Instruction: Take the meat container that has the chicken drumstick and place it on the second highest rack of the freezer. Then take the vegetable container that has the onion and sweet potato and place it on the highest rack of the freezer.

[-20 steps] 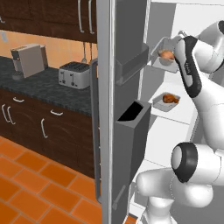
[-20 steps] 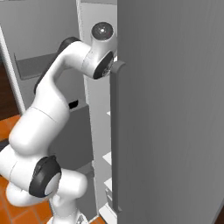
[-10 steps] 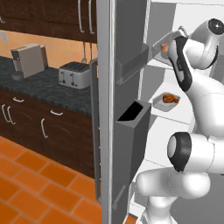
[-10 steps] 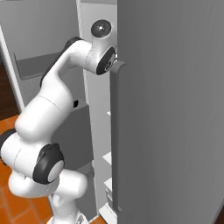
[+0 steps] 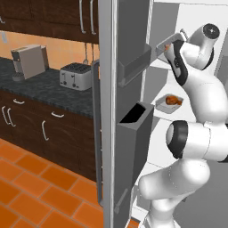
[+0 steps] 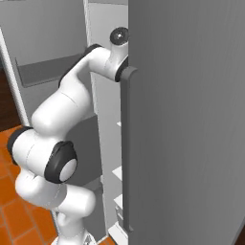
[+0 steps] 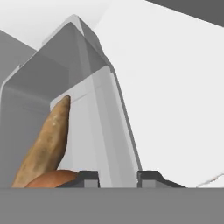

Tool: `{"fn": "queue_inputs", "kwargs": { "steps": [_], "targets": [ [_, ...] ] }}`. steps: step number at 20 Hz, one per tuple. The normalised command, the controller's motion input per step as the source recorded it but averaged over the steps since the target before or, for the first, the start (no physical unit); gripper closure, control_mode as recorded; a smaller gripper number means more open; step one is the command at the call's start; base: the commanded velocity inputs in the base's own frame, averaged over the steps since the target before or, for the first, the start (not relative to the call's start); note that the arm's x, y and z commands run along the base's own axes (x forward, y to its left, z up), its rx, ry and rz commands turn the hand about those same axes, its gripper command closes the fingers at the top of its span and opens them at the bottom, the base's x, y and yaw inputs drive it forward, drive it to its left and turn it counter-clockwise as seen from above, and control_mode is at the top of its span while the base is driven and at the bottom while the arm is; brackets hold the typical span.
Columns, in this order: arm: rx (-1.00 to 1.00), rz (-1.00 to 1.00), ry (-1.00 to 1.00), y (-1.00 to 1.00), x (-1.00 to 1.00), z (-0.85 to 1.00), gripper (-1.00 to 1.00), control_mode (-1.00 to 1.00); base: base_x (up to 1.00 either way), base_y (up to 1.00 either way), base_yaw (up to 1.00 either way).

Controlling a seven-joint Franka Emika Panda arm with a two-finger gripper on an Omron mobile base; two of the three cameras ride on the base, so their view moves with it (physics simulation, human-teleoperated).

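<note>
- Freezer (image 5: 133, 67): tall grey appliance, door swung open toward the left base camera; white inner walls and white shelves show past the door edge. A long grey bar handle (image 6: 125, 148) runs down the open right door panel in the right base view.
- Door bins (image 5: 133, 129): dark grey, fixed to the inner face of the open left door, one upper and one lower, the lower with an open dark mouth.
- Vegetable container (image 5: 168, 44): shallow grey tray, held high in the freezer near the top shelf, tilted. In the hand view its grey wall (image 7: 87, 109) rises close in front of the camera.
- Sweet potato (image 7: 46, 144): elongated tan-brown tuber, lying inside the vegetable container, pointed end up in the hand view.
- Onion (image 7: 50, 179): rounded orange-brown bulb, at the low edge of the hand view, touching the sweet potato's base.
- Jaws (image 7: 118, 177): the two dark fingertips (image 7: 87, 178) stand a narrow way apart, clamped on the wall of the vegetable container.
- Meat container (image 5: 169, 103): shallow grey tray resting on a white shelf below the vegetable container, level.
- Chicken drumstick (image 5: 173, 100): glossy orange-brown, lying in the meat container.
- Desk (image 5: 44, 87): dark speckled top left of the freezer, carrying a silver toaster (image 5: 75, 75) and a grey coffee machine (image 5: 29, 60).
- Floor (image 5: 35, 187): orange tiles.
</note>
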Motion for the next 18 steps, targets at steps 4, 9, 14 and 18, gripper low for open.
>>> {"fn": "queue_inputs", "kwargs": {
  "steps": [4,9,14,18],
  "targets": [
    [0.0,0.0,0.03,-0.38,0.49,-0.16,1.0,-1.0,0.0,0.0,0.0],
    [-0.01,-0.01,0.0,-0.31,0.55,-0.07,1.0,-1.0,0.0,0.0,0.0],
    [-0.04,-0.01,0.06,-0.16,0.65,-0.19,1.0,-1.0,0.0,0.0,0.0],
    [-0.1,0.0,0.16,-0.02,0.54,-0.39,1.0,-1.0,0.0,0.0,0.0]
  ]
}}
